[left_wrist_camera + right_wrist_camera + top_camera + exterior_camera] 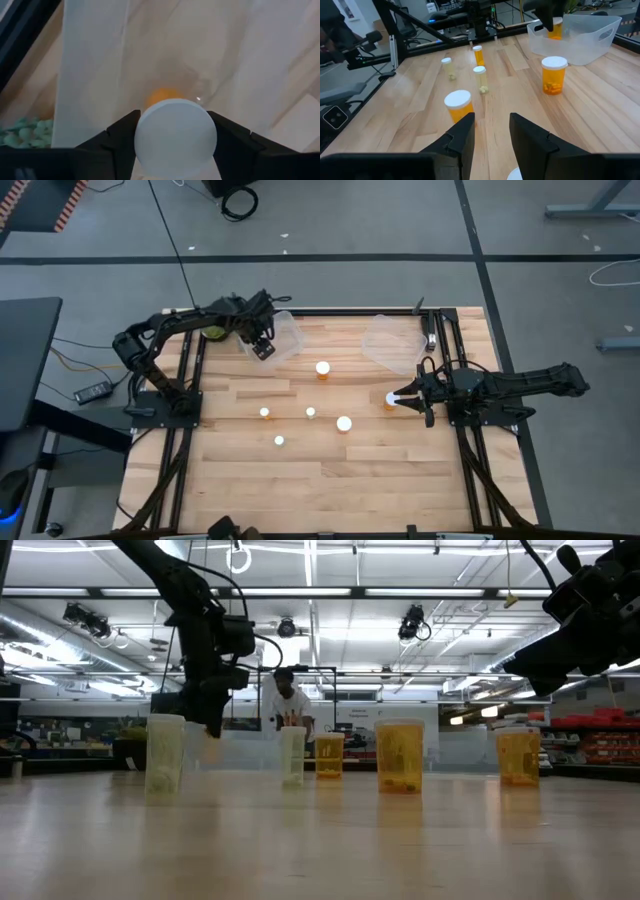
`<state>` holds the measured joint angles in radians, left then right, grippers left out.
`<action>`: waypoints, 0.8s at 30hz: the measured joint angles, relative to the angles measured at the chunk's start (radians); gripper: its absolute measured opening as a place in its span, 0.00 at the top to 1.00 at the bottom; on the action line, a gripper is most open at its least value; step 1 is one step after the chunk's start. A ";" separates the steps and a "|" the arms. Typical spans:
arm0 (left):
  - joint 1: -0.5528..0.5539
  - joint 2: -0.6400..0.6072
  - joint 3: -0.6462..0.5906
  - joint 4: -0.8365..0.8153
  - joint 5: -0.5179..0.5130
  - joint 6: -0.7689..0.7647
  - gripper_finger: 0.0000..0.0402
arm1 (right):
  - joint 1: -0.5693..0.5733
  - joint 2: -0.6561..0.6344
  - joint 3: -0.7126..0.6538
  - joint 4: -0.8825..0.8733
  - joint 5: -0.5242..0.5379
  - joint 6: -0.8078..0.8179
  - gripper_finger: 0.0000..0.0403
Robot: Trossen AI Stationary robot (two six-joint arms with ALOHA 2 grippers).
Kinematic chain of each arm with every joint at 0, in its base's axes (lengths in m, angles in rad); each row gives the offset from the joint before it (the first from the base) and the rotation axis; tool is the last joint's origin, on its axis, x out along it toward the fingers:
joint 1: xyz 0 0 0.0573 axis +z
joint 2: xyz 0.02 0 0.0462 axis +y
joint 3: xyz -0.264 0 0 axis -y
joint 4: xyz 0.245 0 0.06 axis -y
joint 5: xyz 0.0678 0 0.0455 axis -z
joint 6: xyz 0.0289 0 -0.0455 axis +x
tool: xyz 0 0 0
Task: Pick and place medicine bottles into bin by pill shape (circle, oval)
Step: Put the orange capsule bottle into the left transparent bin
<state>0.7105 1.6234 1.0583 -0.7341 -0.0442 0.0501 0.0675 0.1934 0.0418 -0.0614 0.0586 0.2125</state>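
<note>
**Left arm ready to drop a bottle into its bin**

Over the desk [300, 470], the left bin [285, 337] sits below the left gripper [175, 145], jaws clamped on a medicine bottle [175, 137]. Best release low, inside the walls. The right gripper [402, 397], jaws apart, hovers above another bottle [391, 398].

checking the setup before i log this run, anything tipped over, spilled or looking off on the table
Nothing stands out. The medicine bottles on the table stand upright and capped, apart from each other, with no pills spilled. The left gripper holds one bottle over the left clear bin. The right gripper is part open above another bottle.
</note>
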 joint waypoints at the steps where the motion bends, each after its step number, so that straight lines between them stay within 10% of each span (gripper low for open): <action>1: 0.000 0.000 -0.005 0.002 -0.008 -0.002 0.46 | 0.000 0.000 0.000 0.000 0.000 0.000 0.68; 24: 0.024 0.000 -0.008 -0.021 -0.026 0.007 0.33 | 0.000 0.000 0.000 0.000 0.000 0.000 0.68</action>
<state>0.7349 1.6234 1.0508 -0.7556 -0.0704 0.0572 0.0677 0.1932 0.0418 -0.0616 0.0586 0.2124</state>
